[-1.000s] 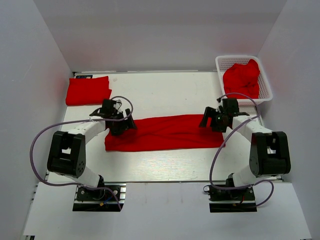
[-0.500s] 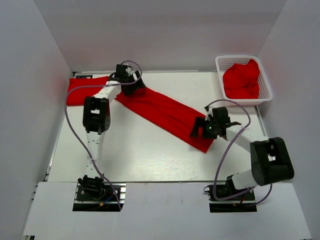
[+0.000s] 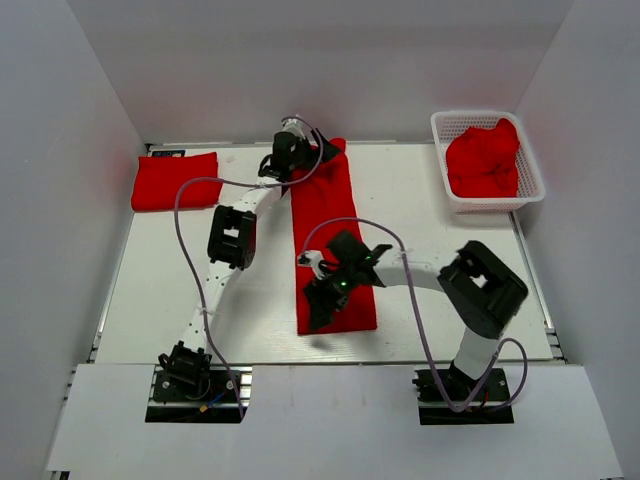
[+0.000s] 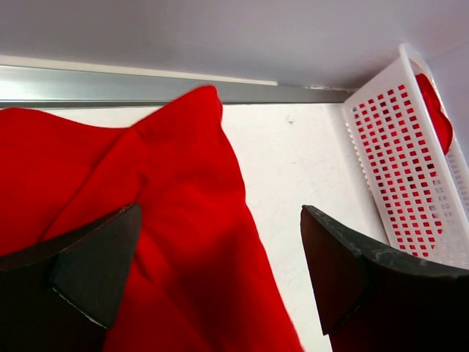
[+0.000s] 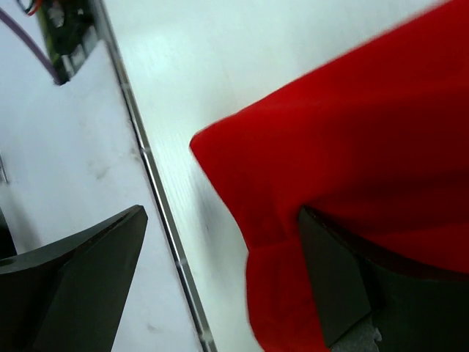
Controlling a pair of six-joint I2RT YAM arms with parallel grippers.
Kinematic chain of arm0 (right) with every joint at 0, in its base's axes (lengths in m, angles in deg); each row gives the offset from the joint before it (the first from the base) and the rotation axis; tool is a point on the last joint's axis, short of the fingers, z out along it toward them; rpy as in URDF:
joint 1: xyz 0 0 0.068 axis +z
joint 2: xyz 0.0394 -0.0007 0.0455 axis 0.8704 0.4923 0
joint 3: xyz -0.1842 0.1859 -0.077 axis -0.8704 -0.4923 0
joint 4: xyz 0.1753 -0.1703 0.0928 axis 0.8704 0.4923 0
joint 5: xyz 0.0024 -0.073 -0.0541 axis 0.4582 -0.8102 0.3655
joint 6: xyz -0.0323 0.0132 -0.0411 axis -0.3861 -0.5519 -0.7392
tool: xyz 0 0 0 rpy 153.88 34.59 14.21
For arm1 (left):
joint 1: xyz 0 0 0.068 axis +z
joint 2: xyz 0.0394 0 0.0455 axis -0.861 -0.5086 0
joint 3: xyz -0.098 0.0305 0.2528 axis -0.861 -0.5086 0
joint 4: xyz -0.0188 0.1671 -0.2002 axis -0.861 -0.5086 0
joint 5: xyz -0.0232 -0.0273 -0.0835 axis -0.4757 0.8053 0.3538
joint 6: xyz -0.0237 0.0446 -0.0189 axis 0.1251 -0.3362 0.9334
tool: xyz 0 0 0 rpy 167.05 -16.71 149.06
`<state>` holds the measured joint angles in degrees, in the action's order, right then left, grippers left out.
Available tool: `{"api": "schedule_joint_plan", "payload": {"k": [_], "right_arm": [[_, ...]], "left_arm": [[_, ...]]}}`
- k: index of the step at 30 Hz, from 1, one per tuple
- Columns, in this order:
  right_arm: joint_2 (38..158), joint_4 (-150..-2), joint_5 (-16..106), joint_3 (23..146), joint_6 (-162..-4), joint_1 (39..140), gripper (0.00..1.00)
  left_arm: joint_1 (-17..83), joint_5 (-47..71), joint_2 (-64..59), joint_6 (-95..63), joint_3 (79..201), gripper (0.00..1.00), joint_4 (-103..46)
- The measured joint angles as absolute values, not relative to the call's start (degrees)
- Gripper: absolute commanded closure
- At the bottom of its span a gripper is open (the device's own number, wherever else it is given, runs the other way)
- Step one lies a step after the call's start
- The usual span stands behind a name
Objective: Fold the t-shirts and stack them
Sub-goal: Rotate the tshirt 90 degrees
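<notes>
Red t-shirt (image 3: 335,240) flat on table (image 3: 450,270); left gripper (image 4: 220,211), right gripper (image 5: 221,213) splayed wide (gripping nothing).

One red t-shirt (image 3: 322,205) lies as a long folded strip, running near to far across the middle of the tabletop (image 3: 450,230). A second shirt (image 3: 176,181) sits folded flat at the far left. A crumpled red heap (image 3: 483,160) fills the basket (image 3: 478,115).

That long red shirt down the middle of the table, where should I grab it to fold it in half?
Take the long shirt by its near short edge, at the corners, coming from the near side. It lies flat as a narrow strip running near to far, so that end should lift over onto the far end.
</notes>
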<state>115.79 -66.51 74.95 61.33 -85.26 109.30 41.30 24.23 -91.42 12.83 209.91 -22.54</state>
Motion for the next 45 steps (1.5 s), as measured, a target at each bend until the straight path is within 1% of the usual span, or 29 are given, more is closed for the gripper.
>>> {"api": "schedule_joint_plan", "payload": {"k": [3, 11, 15, 19, 22, 25, 30, 32, 34, 36, 38, 41, 45], "right_arm": [[120.01, -66.22, 77.68, 66.01, -87.77, 111.86, 0.10], [120.19, -65.87, 76.89, 67.13, -90.26, 113.57, 0.10], [117.41, -64.39, 74.14, 67.63, -90.39, 113.55, 0.10], [111.33, -63.53, 72.69, 69.53, -90.37, 113.52, 0.10], [106.02, -63.91, 71.86, 70.58, -90.15, 113.52, 0.10], [100.19, -64.39, 68.56, 69.88, -88.73, 113.52, 0.10], [88.60, -65.13, 53.70, 63.30, -81.78, 113.46, 0.10], [85.02, -64.04, 47.89, 60.33, -78.52, 113.28, 0.10], [81.91, -62.53, 42.05, 56.96, -74.39, 112.91, 0.10], [79.31, -61.09, 38.01, 53.53, -70.52, 112.56, 0.10], [77.32, -58.70, 35.60, 50.49, -67.01, 112.12, 0.10], [76.52, -54.36, 34.73, 48.20, -62.68, 111.47, 0.10], [76.60, -51.64, 36.89, 45.66, -58.77, 110.81, 0.10]], "left_arm": [[39.61, 22.33, -91.77, 13.09, 209.91, 0.00, -20.96], [39.26, 20.29, -92.38, 13.01, 209.91, 0.00, -18.12], [39.29, 19.42, -92.10, 9.90, 209.93, 0.00, -18.47], [39.39, 18.96, -89.06, 4.79, 209.28, 0.00, -22.10], [39.46, 18.46, -82.15, 0.68, 206.50, 0.00, -27.15], [39.61, 18.28, -72.18, -2.69, 203.97, 0.00, -31.39], [39.83, 15.75, -51.49, -7.58, 200.45, 0.00, -41.27], [39.92, 14.65, -40.89, -8.57, 192.67, 0.00, -43.96], [39.98, 13.76, -29.02, -8.39, 178.96, 0.00, -45.75], [40.07, 13.80, -19.66, -7.58, 165.35, 0.00, -46.34], [39.98, 14.15, -12.80, -6.43, 151.62, 0.00, -47.87], [38.94, 14.35, -9.96, -3.69, 136.36, 0.00, -51.65], [36.01, 16.86, -8.47, -0.20, 118.66, 0.00, -54.84]]}}
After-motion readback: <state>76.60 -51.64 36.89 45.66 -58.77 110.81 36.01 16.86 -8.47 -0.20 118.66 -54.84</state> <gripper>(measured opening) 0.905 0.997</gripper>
